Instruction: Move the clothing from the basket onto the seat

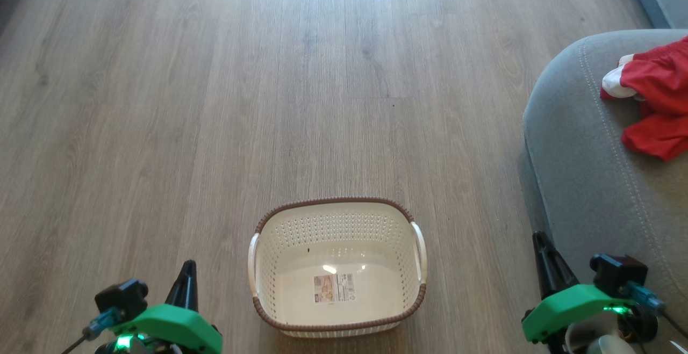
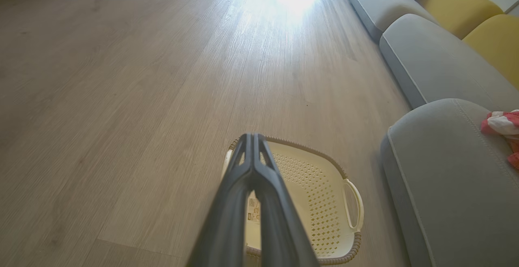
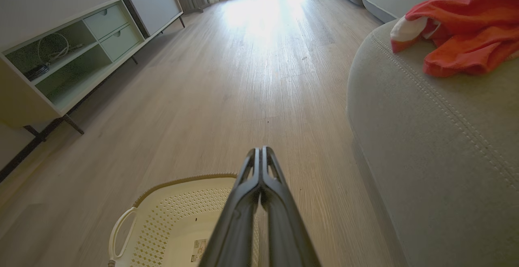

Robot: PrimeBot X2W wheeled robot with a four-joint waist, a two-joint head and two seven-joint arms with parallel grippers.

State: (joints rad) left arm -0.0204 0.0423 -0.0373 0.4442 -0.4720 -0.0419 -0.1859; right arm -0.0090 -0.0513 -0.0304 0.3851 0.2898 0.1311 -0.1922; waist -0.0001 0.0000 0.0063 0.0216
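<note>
Resting low on either side of the basket (image 1: 337, 203), the left gripper (image 2: 252, 137) and right gripper (image 3: 261, 150) each have their fingers pressed together on nothing, which suggests no garment is held now. The basket holds just its sticker (image 1: 334, 288), while the red clothing (image 1: 656, 101) lies on the grey seat (image 1: 580, 182) to the robot's right.

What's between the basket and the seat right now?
A bare strip of wood floor separates the basket from the seat; the head view shows it.
</note>
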